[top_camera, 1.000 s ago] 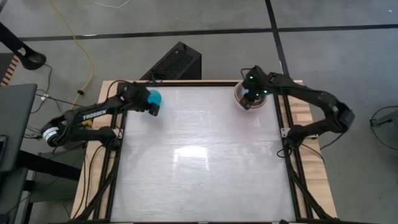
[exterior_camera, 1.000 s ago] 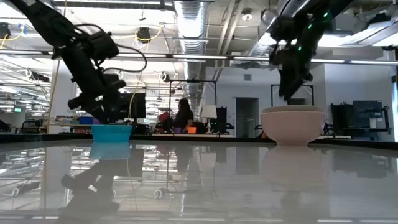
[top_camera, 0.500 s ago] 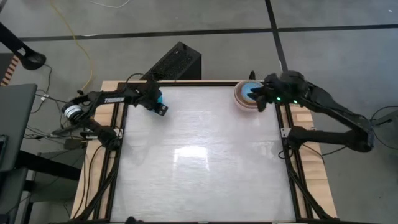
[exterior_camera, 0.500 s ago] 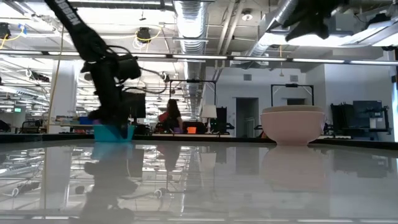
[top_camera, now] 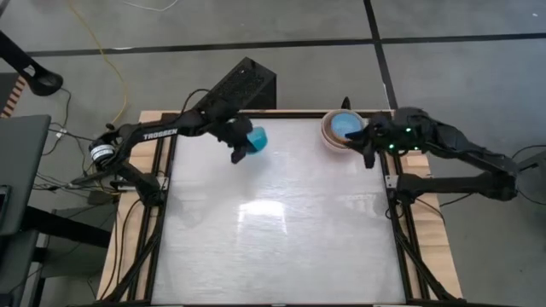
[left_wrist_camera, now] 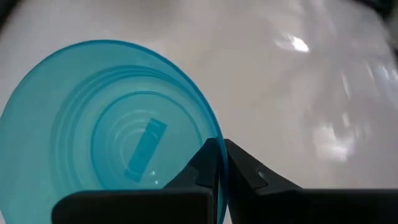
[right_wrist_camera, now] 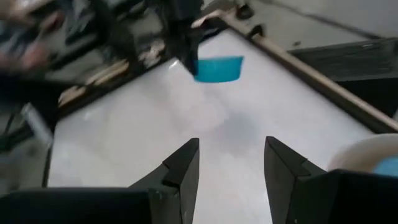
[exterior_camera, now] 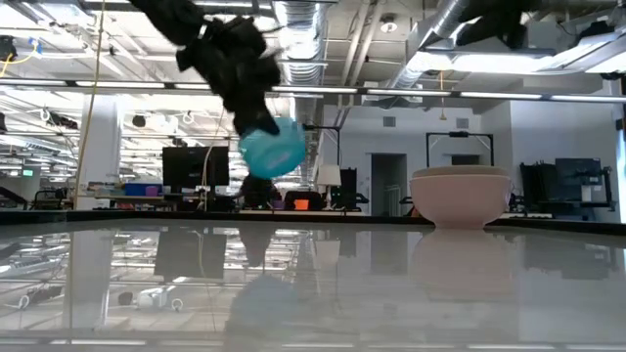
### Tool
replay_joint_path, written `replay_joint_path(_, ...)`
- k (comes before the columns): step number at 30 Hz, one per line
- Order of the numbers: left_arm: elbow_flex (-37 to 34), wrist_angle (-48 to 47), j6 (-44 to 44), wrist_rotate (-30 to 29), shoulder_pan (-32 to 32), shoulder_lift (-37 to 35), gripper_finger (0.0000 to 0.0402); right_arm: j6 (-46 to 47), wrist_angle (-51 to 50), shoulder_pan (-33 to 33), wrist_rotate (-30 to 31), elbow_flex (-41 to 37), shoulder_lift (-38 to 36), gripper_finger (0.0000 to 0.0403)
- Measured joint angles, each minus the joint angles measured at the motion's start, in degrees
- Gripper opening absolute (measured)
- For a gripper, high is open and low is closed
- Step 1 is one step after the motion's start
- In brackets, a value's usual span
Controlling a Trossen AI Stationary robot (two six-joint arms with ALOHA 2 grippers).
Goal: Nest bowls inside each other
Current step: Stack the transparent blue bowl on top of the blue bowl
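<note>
The bright teal bowl [top_camera: 256,138] hangs in the air over the table's far middle-left, tipped onto its side [exterior_camera: 272,147], with my left gripper [top_camera: 241,147] shut on it. At the far right corner stands a stack of bowls [top_camera: 344,130]: a cream-white one outside, a salmon-pink one within it and a light blue one innermost. The stack rests on its base [exterior_camera: 461,196]. My right gripper [right_wrist_camera: 227,168] is open and holds nothing. It is raised just beside the stack, toward the table's right edge [top_camera: 368,145]. My left gripper pinches the teal bowl's rim and wall [left_wrist_camera: 210,134]. One finger is inside the bowl and the other finger [left_wrist_camera: 249,171] is outside. The fingers slant down from the table's left. The bowl is lifted clear of the table and tilted.
The glossy white tabletop [top_camera: 273,222] stretches between the two arms and toward the near edge. Wooden rails and black frame bars [top_camera: 391,183] run along the sides. A black box [top_camera: 243,85] stands beyond the far edge.
My left gripper has taken hold of the teal bowl at the far left corner, lifted it off the table and carried it toward the right, rolling so that the bowl tips over sideways. My right gripper has risen off the stack and drawn back toward the right edge, staying open.
</note>
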Motion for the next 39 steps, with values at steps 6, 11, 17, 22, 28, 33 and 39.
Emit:
replay_joint_path(6, 4.82, -11.18, 16.79, 1.42, -7.51, 0.00, 0.0000, -6.77, 1.32, 5.19, -7.05, 0.00, 5.86, 0.0146)
replay_joint_path(11, 7.05, -12.88, 21.19, 2.22, -13.07, 0.00, 0.0000, -11.33, 9.48, 9.28, -10.66, -0.03, 12.68, 0.0146)
replay_joint_path(17, 9.97, -11.92, 21.97, 6.94, -18.67, 0.00, 0.0000, -12.78, 19.61, 12.11, -15.55, 0.00, 20.76, 0.0146)
replay_joint_path(22, 11.84, -11.75, 21.94, 9.05, -22.12, 0.00, 0.0000, -12.87, 26.62, 12.70, -19.39, -0.04, 25.44, 0.0146)
replay_joint_path(28, 12.05, -8.28, 18.92, 11.85, -24.18, 0.25, 0.0000, -12.65, 34.55, 12.69, -22.14, -0.04, 28.05, 0.0146)
replay_joint_path(33, 12.05, -5.62, 16.99, 13.55, -24.22, 0.26, 0.0000, -12.29, 34.94, 12.84, -24.57, 0.00, 28.88, 0.0146)
replay_joint_path(39, 12.05, 0.44, 13.36, 17.66, -24.24, 0.26, 0.0000, -12.28, 35.47, 14.38, -25.37, 0.00, 29.18, 0.0146)
